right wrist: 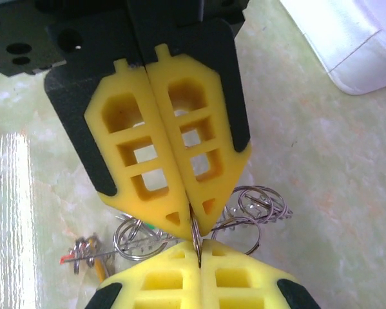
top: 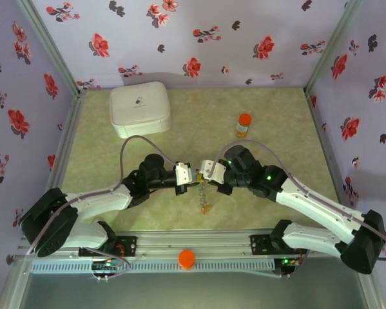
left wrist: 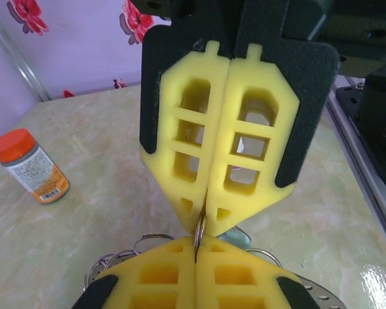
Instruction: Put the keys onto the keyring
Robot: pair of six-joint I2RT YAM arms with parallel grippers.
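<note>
1. The keyring [right wrist: 196, 233] is seen edge-on near the middle of the table [top: 289, 129], pinched from opposite sides by both grippers.
2. The left gripper [left wrist: 196, 248] is pressed shut on the ring's thin rim. It is met tip to tip by the right gripper [right wrist: 200, 250], likewise clamped on that rim.
3. The keys [right wrist: 86, 251], marked by red and yellow bits, are seen below the grippers among small wire rings [right wrist: 138, 237].
4. An orange-capped bottle [top: 243, 125] is stood upright toward the far edge.

The arms [top: 96, 203] are white and black with thin grey cables [top: 125, 151], and black plates [left wrist: 308, 96] sit behind the yellow, square-holed fingers [left wrist: 176, 187].
</note>
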